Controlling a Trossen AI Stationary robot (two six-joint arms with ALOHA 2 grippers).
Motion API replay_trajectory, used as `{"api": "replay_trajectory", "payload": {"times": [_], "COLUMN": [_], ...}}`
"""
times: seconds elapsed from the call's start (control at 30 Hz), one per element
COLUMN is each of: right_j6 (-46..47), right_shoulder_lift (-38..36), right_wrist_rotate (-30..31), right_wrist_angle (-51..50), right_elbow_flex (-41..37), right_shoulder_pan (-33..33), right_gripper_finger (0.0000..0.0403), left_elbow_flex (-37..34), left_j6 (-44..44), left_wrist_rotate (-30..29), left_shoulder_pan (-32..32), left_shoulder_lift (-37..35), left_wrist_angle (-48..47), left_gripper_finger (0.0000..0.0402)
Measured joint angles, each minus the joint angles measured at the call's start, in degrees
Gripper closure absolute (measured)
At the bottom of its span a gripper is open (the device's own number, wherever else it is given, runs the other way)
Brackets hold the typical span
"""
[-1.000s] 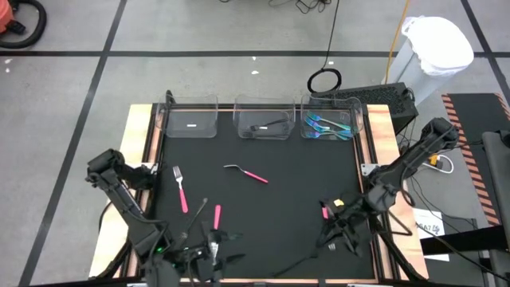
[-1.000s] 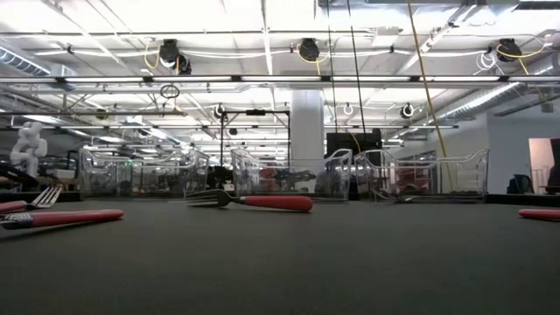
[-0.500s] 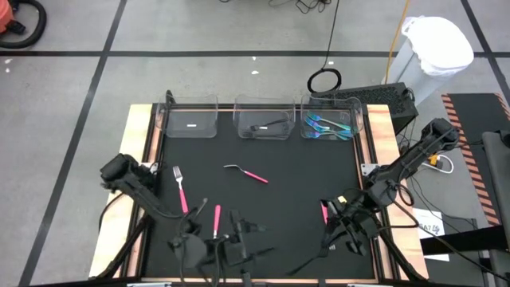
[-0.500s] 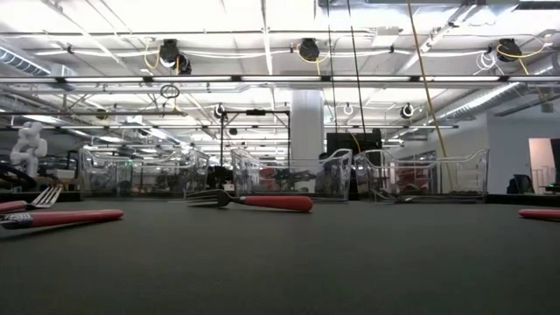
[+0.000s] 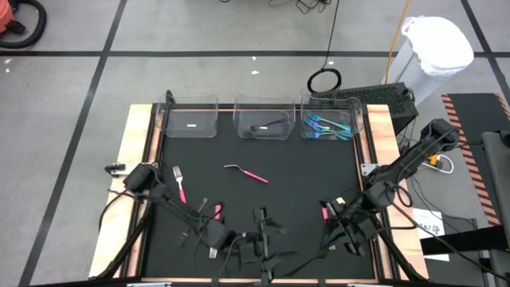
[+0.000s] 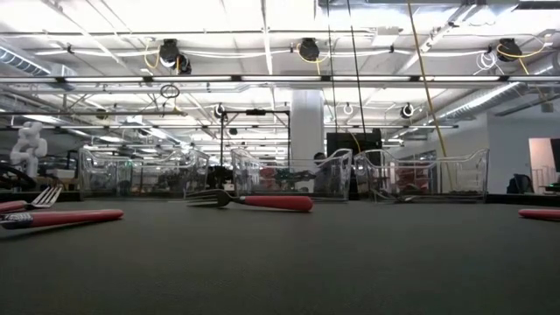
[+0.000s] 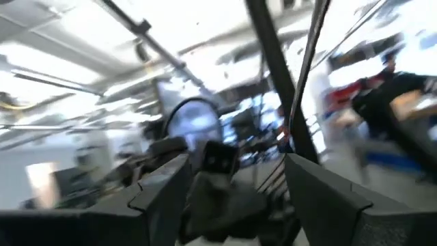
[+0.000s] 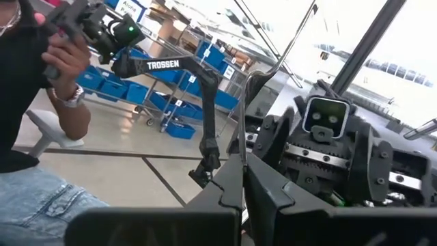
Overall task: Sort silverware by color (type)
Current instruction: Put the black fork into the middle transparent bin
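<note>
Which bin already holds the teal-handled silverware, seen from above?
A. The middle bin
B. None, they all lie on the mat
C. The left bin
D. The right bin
D: in the high view the teal-handled silverware lies inside the right bin, while the middle bin holds a black piece.
</note>
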Motion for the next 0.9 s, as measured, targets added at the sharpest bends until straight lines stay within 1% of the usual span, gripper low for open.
{"api": "replay_trajectory", "payload": {"times": [0.07, 0.2, 0.37, 0.43, 0.53, 0.6, 0.8, 0.9], "right_j6": [-0.1, -0.8, -1.6, -1.6, -2.6, -2.7, -2.7, -2.7], "right_shoulder_lift": [0.6, 2.1, 3.8, 3.9, 3.8, 3.8, 3.8, 3.7], "right_wrist_rotate": [0.1, 1.6, 2.2, 3.9, 5.9, 6.0, 5.9, 5.9], "right_wrist_angle": [0.4, 2.1, 3.8, 3.8, 3.7, 3.4, 3.4, 3.4], "right_elbow_flex": [0.0, 0.0, 0.0, 0.0, 0.0, 0.0, 0.0, 0.0], "right_shoulder_pan": [0.0, -0.1, -0.6, -0.7, -0.8, -0.8, -0.8, -0.7], "right_gripper_finger": [0.0403, 0.0403, 0.0403, 0.0403, 0.0403, 0.0403, 0.0403, 0.0403], "left_elbow_flex": [0.0, 0.0, 0.0, 0.0, 0.0, 0.0, 0.0, 0.0], "left_j6": [-3.2, -7.1, -8.5, -8.5, -8.5, -8.5, -8.5, -8.5], "left_wrist_rotate": [3.4, 7.1, 9.6, 10.4, 12.0, 12.9, 13.1, 13.1], "left_shoulder_pan": [1.3, 3.4, 4.2, 4.2, 4.2, 4.2, 4.1, 4.3], "left_shoulder_lift": [0.5, 0.6, 0.6, 0.6, 0.6, 0.5, 0.5, 0.5], "left_wrist_angle": [0.6, -0.3, -1.3, -1.8, -2.1, -2.3, -4.7, -6.2], "left_gripper_finger": [0.0157, 0.0157, 0.0158, 0.0163, 0.018, 0.0196, 0.0242, 0.0256]}}
